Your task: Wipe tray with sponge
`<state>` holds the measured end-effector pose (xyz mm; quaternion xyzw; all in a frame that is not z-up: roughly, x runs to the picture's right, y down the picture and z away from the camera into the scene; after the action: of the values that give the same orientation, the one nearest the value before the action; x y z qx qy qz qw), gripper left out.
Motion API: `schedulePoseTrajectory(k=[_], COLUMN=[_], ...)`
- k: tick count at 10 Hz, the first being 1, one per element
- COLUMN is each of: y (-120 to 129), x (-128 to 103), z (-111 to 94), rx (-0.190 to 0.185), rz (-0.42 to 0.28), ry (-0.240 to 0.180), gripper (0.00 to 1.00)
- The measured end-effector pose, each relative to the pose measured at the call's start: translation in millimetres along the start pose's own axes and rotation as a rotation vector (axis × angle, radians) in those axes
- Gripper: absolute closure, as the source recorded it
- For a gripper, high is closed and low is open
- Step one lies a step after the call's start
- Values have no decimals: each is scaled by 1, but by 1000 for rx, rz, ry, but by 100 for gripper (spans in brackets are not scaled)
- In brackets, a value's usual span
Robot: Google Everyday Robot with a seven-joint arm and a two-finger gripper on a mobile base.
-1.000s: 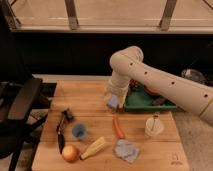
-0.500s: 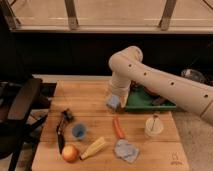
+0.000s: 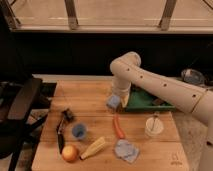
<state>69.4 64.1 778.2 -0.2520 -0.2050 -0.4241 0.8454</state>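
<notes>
Blue sponge (image 3: 113, 104), judged soft and light, is below the open gripper (image 3: 115, 99), just beside the tray (image 3: 144, 103).

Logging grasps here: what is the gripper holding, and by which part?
The gripper holds nothing yet; it is open above the sponge, beside the green tray.

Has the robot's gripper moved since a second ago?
Yes. The gripper has moved down at the left end of the green tray, with the blue sponge below its tip.
</notes>
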Motion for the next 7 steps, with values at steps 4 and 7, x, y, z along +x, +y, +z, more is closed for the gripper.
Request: schedulePoseTrajectory(k=[4, 7], y=[-7, -10], x=[21, 33], z=[26, 36], rx=[72, 49], rz=[46, 34], ry=[-70, -71], gripper=[35, 35])
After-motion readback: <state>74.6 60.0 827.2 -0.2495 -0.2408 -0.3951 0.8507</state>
